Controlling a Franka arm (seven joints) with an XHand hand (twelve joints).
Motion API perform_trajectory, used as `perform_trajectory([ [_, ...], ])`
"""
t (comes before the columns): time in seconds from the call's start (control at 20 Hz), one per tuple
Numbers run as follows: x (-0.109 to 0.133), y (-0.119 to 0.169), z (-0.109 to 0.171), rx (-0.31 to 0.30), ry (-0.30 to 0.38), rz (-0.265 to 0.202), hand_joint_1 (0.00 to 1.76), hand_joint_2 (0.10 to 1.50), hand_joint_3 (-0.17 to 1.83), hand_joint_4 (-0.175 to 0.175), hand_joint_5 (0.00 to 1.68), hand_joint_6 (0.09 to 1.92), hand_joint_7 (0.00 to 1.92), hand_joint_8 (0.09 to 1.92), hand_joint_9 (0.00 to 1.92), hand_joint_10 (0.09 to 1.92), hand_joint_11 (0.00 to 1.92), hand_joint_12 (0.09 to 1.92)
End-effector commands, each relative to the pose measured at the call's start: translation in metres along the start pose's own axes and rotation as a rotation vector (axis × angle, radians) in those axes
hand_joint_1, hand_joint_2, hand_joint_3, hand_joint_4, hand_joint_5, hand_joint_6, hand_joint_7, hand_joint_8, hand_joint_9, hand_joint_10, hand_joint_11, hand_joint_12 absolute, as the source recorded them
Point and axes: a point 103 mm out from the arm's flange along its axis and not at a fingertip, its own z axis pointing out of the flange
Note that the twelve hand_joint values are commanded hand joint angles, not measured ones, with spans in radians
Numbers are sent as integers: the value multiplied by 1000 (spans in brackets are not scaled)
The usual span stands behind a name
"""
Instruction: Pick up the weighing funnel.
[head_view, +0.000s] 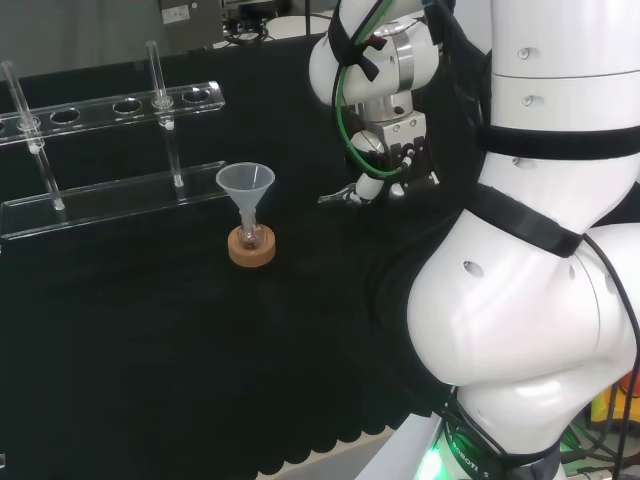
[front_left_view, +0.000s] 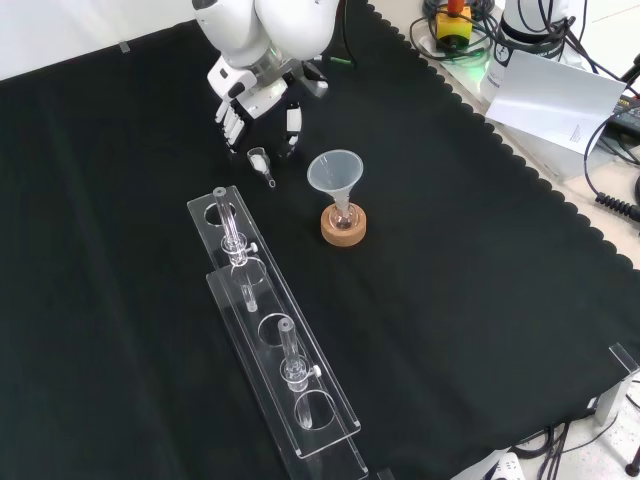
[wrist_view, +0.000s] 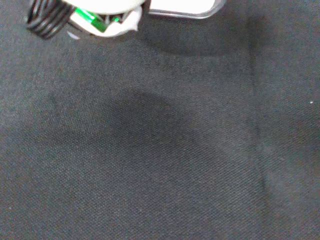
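The weighing funnel (front_left_view: 263, 164) is a small clear piece lying on the black cloth, stem pointing toward the rack. My hand (front_left_view: 256, 106) hangs just above it, with straight fingers (front_left_view: 230, 125) on one side and the thumb (front_left_view: 291, 122) on the other, so it is open. In the head view the hand (head_view: 392, 160) sits low over the cloth, and the clear weighing funnel (head_view: 338, 197) pokes out to its left. Whether the fingertips touch the piece, I cannot tell. In the wrist view a white part of the hand (wrist_view: 182, 7) shows over bare cloth.
The big funnel (front_left_view: 335, 170) stands in a small flask on a cork ring (front_left_view: 343, 227), close to the right of the weighing funnel in the front view. A clear tube rack (front_left_view: 275, 335) with two tubes lies nearer the front. The cloth's scalloped edge (front_left_view: 500, 130) runs at right.
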Motion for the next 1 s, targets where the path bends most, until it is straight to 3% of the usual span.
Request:
perform_trajectory([
  [0.05,2,4,3,0,0,-2,917,621,577,-31,483,635,539,661,698,501,470,1260],
  [1.0,-2,10,10,7,-1,-4,936,622,587,-33,491,650,548,667,710,504,490,1250],
])
